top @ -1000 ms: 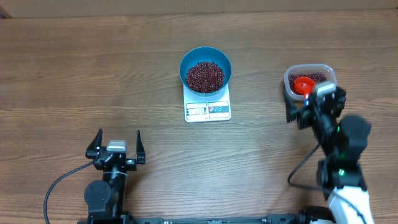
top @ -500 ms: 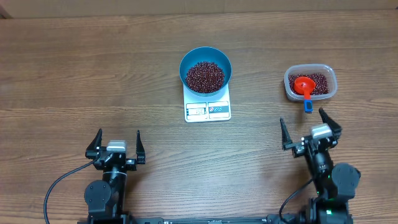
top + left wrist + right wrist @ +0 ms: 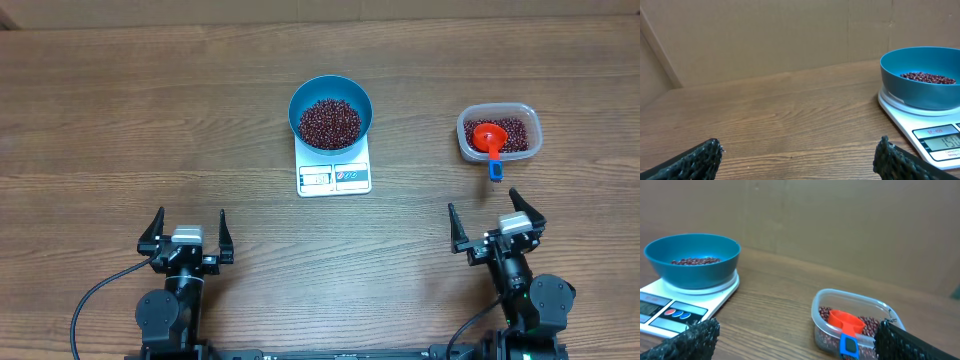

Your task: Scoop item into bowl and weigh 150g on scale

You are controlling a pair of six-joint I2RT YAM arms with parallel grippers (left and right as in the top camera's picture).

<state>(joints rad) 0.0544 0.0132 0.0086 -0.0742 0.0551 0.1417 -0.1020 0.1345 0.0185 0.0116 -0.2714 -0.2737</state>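
A blue bowl (image 3: 331,108) holding a heap of dark red-brown beans (image 3: 330,122) stands on the white scale (image 3: 334,176) at the table's middle; the bowl (image 3: 920,76) and scale (image 3: 932,135) show at the right of the left wrist view, and at the left of the right wrist view as bowl (image 3: 692,260) and scale (image 3: 670,309). My left gripper (image 3: 186,234) rests open at the front left, nothing between its fingers. My right gripper (image 3: 497,228) stands open at the front right, short of the tub, empty.
A clear plastic tub (image 3: 499,133) of beans sits at the right with an orange scoop (image 3: 488,138) lying in it, its blue handle end (image 3: 495,171) over the near rim. In the right wrist view the tub (image 3: 855,325) is just ahead.
The right arm has drawn back from the tub toward the table's front edge and come down a little, jaws still open. The scoop stays in the tub. The left arm has not moved.
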